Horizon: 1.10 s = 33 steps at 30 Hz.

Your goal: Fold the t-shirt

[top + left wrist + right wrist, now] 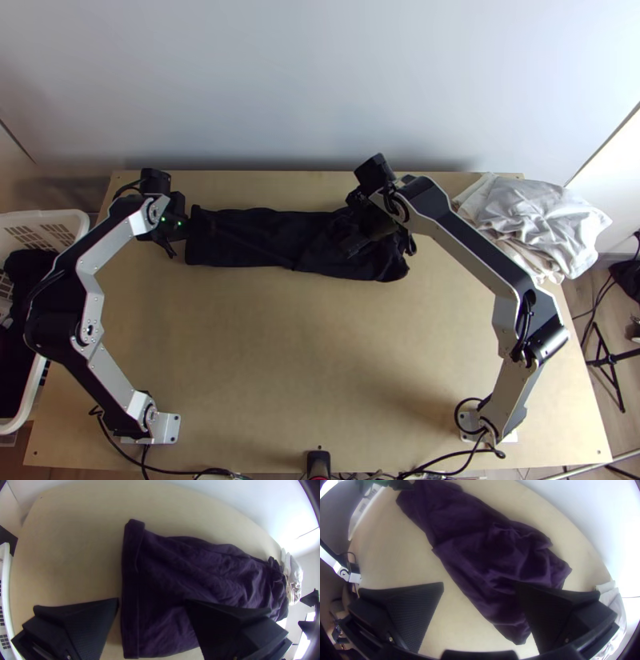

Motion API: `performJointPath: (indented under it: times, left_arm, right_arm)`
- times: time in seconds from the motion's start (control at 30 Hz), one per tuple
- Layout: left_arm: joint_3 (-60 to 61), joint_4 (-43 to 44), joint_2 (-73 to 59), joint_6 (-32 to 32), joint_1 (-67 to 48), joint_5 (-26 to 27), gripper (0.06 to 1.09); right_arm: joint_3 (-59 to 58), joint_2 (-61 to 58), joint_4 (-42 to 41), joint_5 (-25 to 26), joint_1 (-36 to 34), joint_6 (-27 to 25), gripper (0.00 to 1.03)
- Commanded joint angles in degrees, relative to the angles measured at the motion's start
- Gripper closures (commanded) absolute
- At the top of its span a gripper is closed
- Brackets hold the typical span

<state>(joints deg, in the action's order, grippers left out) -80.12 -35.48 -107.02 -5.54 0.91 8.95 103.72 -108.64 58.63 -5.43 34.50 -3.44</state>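
The left claw (152, 600) and right claw (480, 584) are spread wide; the t-shirt (272, 240) seems folded lengthwise, so 1 end should next be gripped and brought inward.

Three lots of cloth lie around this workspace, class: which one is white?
The crumpled heap at the far right corner of the table. The t-shirt on the table and the cloth in the basket are both dark.

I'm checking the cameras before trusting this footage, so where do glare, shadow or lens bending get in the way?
Top view: the dark t-shirt shows few creases; shadow along the table's far edge. Left wrist view: table edge bowed, glare at one side. Right wrist view: similar bowing, dark corners, glare beside the white cloth.
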Motion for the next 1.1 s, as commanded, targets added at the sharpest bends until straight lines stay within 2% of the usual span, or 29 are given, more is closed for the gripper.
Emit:
performJointPath:
  times: [0.0, 0.23, 0.37, 0.5, 0.67, 0.77, 1.07]
  left_arm:
    - [0.31, 1.03, -2.23, 0.18, -0.47, 0.01, 0.13]
    - [-1.01, 1.03, -4.42, -0.44, -1.26, 0.01, 0.14]
    - [-1.89, 0.59, -5.74, -0.79, -1.87, 0.1, 0.2]
    - [-2.06, 0.24, -6.09, -1.05, -2.66, 1.77, 0.44]
    - [-2.06, -0.37, -5.21, -1.31, -3.28, 3.27, 0.87]
    - [-1.89, -0.64, -4.6, -1.14, -3.28, 3.18, 1.05]
    - [-2.24, -1.61, 1.64, -1.58, -3.63, 3.71, 1.05]
  right_arm:
    - [-1.68, 0.8, -0.01, -0.11, 0.22, -0.69, 0.04]
    - [-2.38, -0.34, -0.71, -0.46, -0.05, -0.69, 0.04]
    - [-2.03, -0.61, -0.89, -0.72, -0.14, -0.69, 0.04]
    - [-1.94, -1.49, -0.97, -0.81, -0.75, -0.69, 0.04]
    - [-2.21, -2.89, -2.03, -1.16, -1.45, -0.69, 0.04]
    - [-2.38, -3.86, -2.73, -1.34, -1.45, -0.69, 0.04]
    - [-2.47, -6.41, -4.05, -2.04, 0.83, -0.69, 0.04]
